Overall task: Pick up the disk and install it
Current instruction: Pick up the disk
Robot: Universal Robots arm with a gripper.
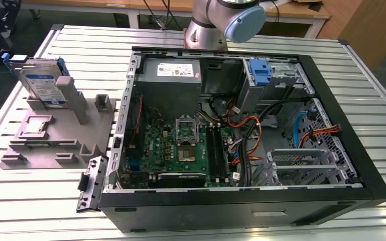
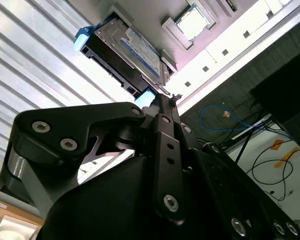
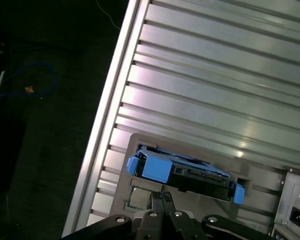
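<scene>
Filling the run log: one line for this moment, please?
stage: pre-grasp | gripper: shut, empty, near disk | disk: upright in grey fixture, not installed

Flat silver-grey metal disk [image 1: 40, 80], dull, with smooth paper label and shiny blue plastic rails; wide ribbed metal table [image 1: 38, 201], bright and shiny; blocky grey plastic stand [image 1: 59, 138], matt; big black metal computer case [image 1: 247, 213], matt outside, bare grey metal inside; black gripper [image 3: 162, 199], matt, with shiny screws.
</scene>
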